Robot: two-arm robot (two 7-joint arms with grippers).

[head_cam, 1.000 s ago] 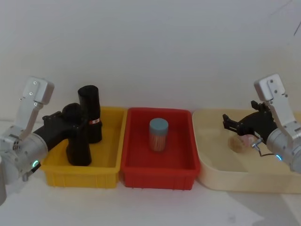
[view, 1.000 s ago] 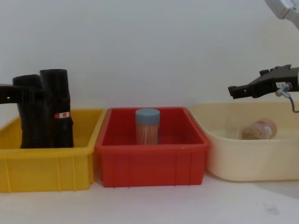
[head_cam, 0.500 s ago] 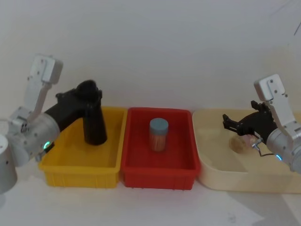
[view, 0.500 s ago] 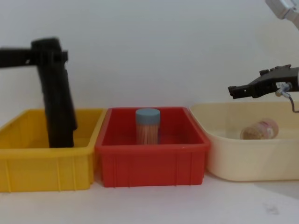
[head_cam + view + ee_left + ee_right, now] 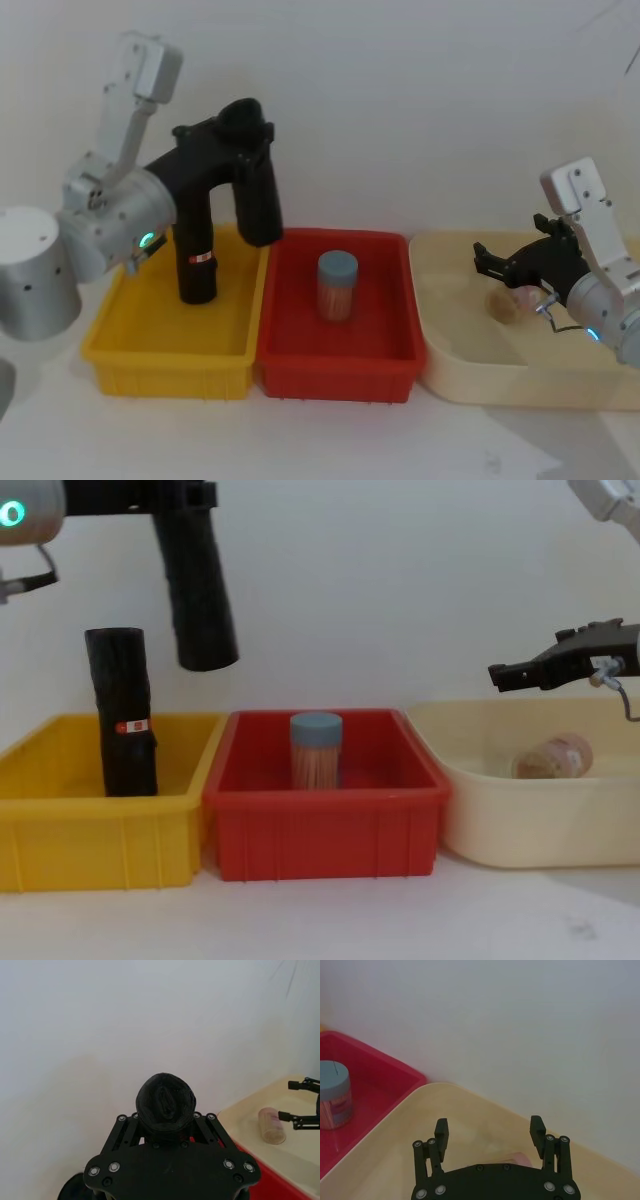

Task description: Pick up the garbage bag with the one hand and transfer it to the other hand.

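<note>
The left gripper [image 5: 243, 125] holds the garbage bag [image 5: 259, 208] by its top end, fingers closed around it, in the air above the yellow bin [image 5: 165, 352]. The roll looks light, stiff, not slippery; its free lower half seems best to take. The right gripper [image 5: 483, 258] hovers over the cream tub [image 5: 500, 385], fingers wide apart, empty.

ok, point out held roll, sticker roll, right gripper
held roll [image 5: 196, 590], chest view, mid-body
sticker roll [image 5: 120, 690], chest view, above the sticker
right gripper [image 5: 489, 1125], right wrist view, between its fingertips
</note>
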